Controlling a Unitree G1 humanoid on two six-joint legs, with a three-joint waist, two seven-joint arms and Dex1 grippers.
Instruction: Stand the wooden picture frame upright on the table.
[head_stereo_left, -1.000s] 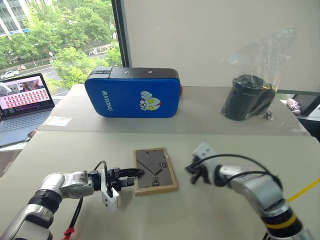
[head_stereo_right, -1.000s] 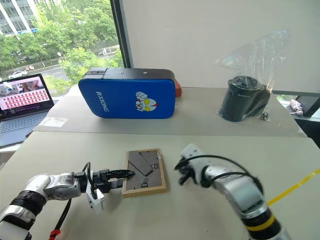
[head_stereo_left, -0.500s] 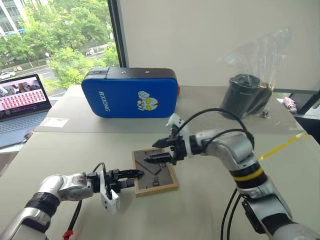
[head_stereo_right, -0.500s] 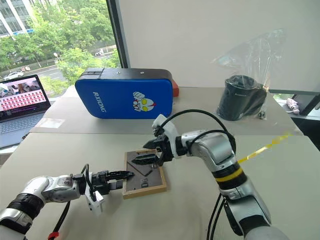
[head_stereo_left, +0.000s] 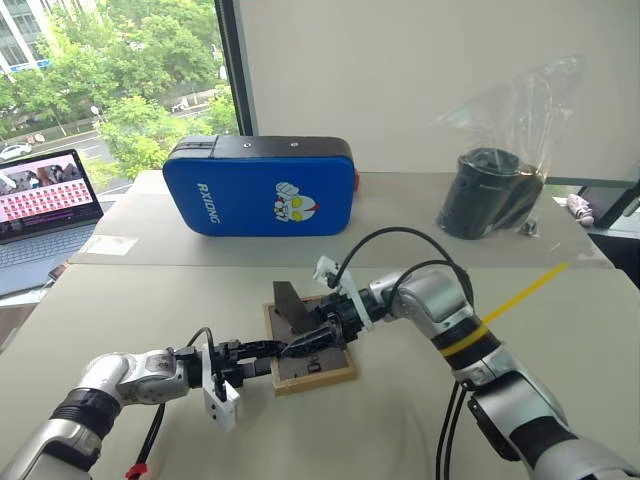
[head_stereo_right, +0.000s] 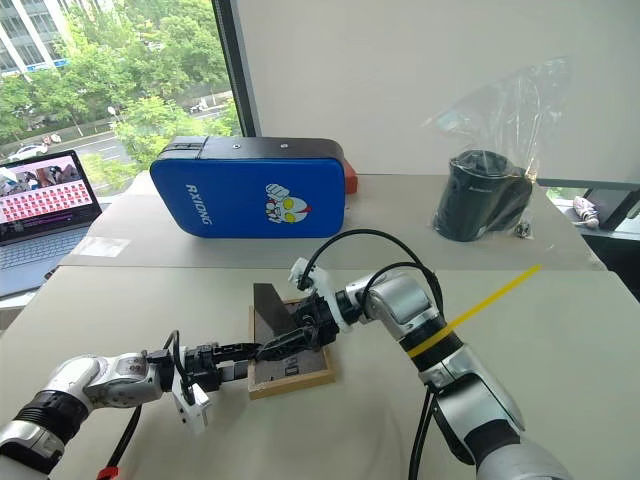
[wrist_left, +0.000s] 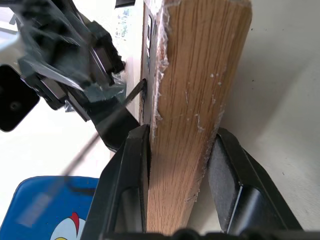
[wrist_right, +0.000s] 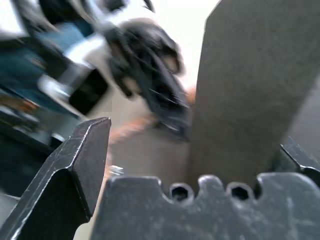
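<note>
Left gripper (head_stereo_left: 262, 352) is pinched on the frame's (head_stereo_left: 309, 341) near-left edge; in the left wrist view both fingers (wrist_left: 131, 165) press the wood between them. Right gripper (head_stereo_left: 318, 335) is spread wide over the frame's back panel, the fold-out stand (head_stereo_left: 291, 305) sitting between its open fingers (wrist_right: 82, 155) without being gripped.

Frame lies face-down on the table (head_stereo_left: 400, 420), in front of the blue pad (head_stereo_left: 262, 186).

Change: the stand, flat against the back a second ago, now sticks up from the panel. The right arm, then off to the frame's right with fingers shut, has swung across onto it and opened. Left grip and frame position unchanged.

Judgement: stand deployed, so the prop step looks done; tilting the frame up onto it remains. Risk: stand folding back on lift.
</note>
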